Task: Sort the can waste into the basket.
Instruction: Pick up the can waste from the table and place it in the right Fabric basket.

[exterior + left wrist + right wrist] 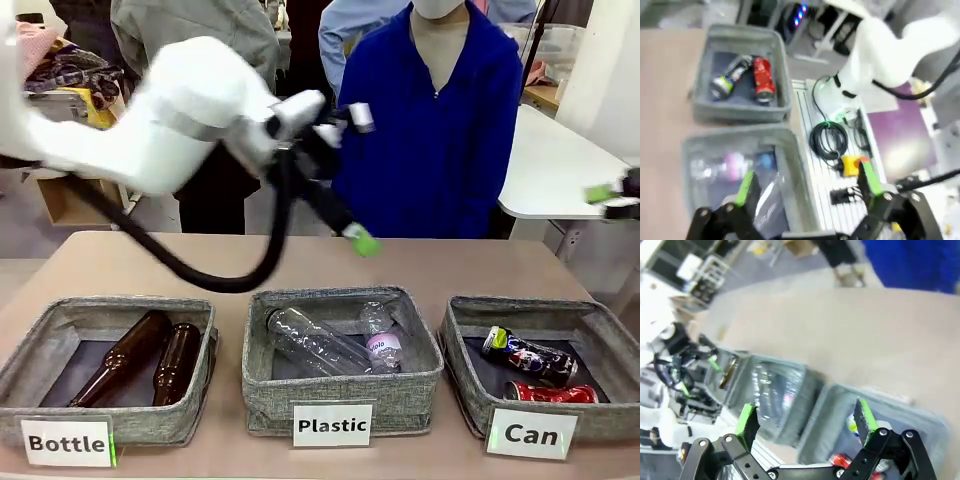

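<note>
Front view: Pepsi can and red can lie inside Can basket, table's right front. Left gripper and right gripper both wide open, empty. Retract high, clear of basket rims.

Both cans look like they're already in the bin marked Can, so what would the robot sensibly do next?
Probably just pull both arms back and stop. The red can and the dark can both lie inside the Can basket, and no other can shows on the table. The left gripper and right gripper are open and hold nothing, above the baskets.
</note>
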Available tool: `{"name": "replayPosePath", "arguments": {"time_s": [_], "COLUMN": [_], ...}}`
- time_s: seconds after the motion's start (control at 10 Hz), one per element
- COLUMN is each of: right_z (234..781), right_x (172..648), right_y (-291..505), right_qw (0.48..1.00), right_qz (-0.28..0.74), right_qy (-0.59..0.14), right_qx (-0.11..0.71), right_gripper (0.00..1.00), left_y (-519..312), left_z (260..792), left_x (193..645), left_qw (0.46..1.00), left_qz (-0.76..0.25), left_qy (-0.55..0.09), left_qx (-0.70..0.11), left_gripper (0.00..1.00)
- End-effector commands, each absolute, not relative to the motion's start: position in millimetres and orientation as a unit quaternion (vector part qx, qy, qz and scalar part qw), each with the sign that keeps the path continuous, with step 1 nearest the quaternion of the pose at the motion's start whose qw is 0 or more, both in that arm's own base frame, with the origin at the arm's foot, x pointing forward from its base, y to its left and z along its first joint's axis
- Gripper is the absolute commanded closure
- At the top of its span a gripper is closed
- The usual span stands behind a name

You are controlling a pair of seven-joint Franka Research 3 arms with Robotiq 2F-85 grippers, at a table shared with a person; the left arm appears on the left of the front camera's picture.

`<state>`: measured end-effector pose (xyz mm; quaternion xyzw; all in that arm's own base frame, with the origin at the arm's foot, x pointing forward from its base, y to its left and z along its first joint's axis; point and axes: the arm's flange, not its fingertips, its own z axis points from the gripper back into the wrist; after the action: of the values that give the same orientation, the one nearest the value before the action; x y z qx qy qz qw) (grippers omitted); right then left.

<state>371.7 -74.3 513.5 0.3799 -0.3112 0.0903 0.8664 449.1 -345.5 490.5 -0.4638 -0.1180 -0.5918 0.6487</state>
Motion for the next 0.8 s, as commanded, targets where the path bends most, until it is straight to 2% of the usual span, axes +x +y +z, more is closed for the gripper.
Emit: {"name": "replayPosePath", "arguments": {"time_s": [0.0,0.3,0.5,0.7], "right_z": [519,499,466,445], "right_x": [409,442,452,463], "right_y": [-32,24,34,28], "right_qw": [0.843,0.813,0.826,0.837], "right_qz": [0.109,0.116,0.109,0.06], "right_qy": [-0.282,-0.238,-0.145,-0.126], "right_qx": [0.444,0.519,0.534,0.529], "right_gripper": [0.0,0.0,0.0,0.0], "left_y": [-276,-144,-53,-18], "left_z": [490,490,467,432], "left_x": [427,460,487,509], "left_qw": [0.684,0.727,0.706,0.694], "left_qz": [-0.522,-0.332,-0.176,-0.128], "left_qy": [-0.16,-0.267,-0.332,-0.321], "left_qx": [-0.483,-0.538,-0.6,-0.631], "left_gripper": [0.0,0.0,0.0,0.0]}}
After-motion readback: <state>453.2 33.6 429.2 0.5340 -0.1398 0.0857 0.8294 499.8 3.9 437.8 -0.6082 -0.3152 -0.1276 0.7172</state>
